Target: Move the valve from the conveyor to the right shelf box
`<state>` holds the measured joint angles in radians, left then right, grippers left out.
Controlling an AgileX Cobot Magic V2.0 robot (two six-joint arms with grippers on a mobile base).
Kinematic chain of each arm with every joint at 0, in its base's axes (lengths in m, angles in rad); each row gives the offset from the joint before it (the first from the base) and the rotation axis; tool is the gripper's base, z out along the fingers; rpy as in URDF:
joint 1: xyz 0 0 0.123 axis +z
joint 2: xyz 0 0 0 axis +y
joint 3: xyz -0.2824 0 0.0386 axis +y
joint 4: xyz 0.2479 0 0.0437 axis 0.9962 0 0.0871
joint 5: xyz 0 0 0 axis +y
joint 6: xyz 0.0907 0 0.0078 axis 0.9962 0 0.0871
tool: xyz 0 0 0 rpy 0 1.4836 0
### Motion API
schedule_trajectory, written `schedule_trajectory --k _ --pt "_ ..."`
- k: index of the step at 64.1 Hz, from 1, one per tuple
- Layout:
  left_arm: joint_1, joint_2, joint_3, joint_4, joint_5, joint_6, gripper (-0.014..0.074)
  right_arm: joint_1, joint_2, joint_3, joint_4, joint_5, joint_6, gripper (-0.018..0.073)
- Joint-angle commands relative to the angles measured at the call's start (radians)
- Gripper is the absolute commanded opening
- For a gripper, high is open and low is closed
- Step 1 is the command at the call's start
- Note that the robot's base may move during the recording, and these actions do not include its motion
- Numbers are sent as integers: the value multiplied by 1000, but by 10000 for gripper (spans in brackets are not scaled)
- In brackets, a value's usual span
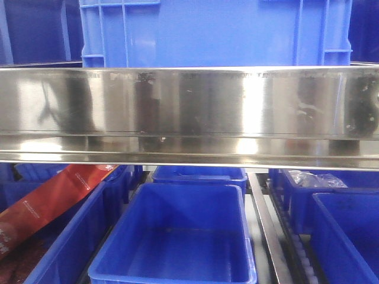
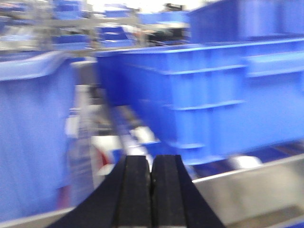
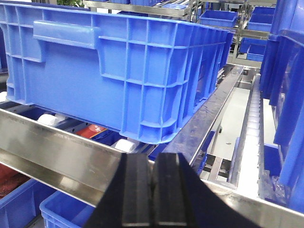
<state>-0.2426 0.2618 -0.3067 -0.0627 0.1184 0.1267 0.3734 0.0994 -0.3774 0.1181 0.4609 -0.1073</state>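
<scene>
The valve shows in no view, but roller conveyor tracks are in view. My left gripper point(image 2: 151, 159) is shut, its black pads pressed together with nothing between them. It points at a large blue crate point(image 2: 213, 95) on a steel shelf, and that view is blurred. My right gripper point(image 3: 154, 159) is also shut and empty, hovering just in front of a steel shelf rail point(image 3: 57, 152). Above that rail, a big blue crate point(image 3: 118, 61) rests on white rollers point(image 3: 47, 118). Neither gripper appears in the front view.
A wide steel shelf rail point(image 1: 189, 106) crosses the front view, with a blue crate point(image 1: 213, 29) on top. Below it stand open blue bins: an empty middle one point(image 1: 177, 236), a left one holding a red packet point(image 1: 47, 201), and a right one with clear plastic point(image 1: 314, 179).
</scene>
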Motion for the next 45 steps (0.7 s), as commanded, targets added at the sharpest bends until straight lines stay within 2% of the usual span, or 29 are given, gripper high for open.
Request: schedule_trajectory --k 1,7,19,24,26,45 --pt "80 -71 51 3 -17 -8 -111 -1 -5 2 -10 -21 -4 -162" --pt "163 -153 129 3 -18 -8 -111 -1 -5 2 -10 -21 -4 -162" --pt "262 -262 281 3 -84 -8 -111 -1 -5 2 -10 -21 -4 -162" --pt "278 -262 307 3 -171 -8 -111 -1 -5 2 -10 -21 -4 -162" --pt "281 -262 307 3 -118 -8 -111 -1 -5 2 -10 -23 -4 -162" --pt "279 -262 307 3 -118 -8 -111 -1 -5 2 -10 -24 -4 -162"
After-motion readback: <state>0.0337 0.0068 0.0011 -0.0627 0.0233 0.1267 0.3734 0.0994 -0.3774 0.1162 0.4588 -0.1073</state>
